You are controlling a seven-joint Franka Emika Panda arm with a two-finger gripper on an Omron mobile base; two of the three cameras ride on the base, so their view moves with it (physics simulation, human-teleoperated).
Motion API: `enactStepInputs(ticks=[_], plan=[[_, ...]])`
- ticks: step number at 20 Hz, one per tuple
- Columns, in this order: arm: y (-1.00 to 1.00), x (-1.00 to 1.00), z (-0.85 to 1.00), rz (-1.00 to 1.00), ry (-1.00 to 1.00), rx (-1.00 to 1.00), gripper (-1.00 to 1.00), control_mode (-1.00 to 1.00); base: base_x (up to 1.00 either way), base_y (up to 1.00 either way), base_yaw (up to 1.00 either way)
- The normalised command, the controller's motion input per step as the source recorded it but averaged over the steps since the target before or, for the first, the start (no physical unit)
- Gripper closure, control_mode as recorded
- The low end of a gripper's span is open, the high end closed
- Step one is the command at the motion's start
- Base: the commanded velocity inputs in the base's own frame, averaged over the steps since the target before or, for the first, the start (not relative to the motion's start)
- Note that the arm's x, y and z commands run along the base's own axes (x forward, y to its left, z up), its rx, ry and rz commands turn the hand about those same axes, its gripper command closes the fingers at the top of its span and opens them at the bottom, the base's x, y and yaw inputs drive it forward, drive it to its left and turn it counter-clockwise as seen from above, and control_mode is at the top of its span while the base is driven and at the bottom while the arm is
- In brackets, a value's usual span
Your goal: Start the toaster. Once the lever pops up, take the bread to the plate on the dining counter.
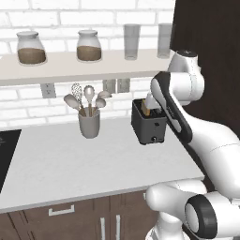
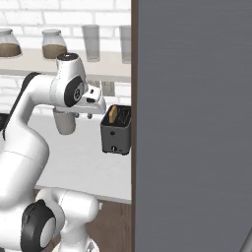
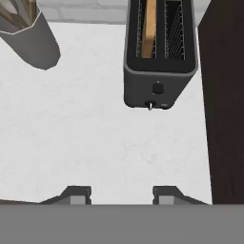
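The bread point(image 3: 149, 28) stands on edge in 1 slot of the toaster point(image 3: 159, 71), on the worktop beside the dark cabinet. The gripper point(image 3: 121, 194) hovers short of it, fingers apart and empty. Toast is likely light, stiff and crumbly, so pinch its exposed top edge across the 2 flat faces.

Dark toaster point(image 1: 149, 125) on worktop point(image 1: 93, 164), bread point(image 1: 146, 109) in slot, utensil cup point(image 1: 89, 123) left.

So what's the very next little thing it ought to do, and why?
Probably ease the tool forward over the toaster toward the bread. The bread stands in the left slot, and the tool, fingers apart and holding nothing, is short of the toaster over bare counter.
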Motion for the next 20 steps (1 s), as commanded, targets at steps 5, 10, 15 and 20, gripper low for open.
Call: enactStepInputs(ticks=[5,10,15,20], plan=[[-0.02,-0.03,-0.01,0.0,0.0,0.0,-1.0,-1.0,0.0,0.0,0.0],[-0.05,-0.01,-0.34,0.0,-0.02,0.0,-1.0,-1.0,0.0,0.0,0.0],[-0.2,0.01,-0.48,0.0,-0.03,0.0,-1.0,-1.0,0.0,0.0,0.0],[-0.09,0.1,-0.41,0.0,-0.04,0.0,-1.0,-1.0,0.0,0.0,0.0]])
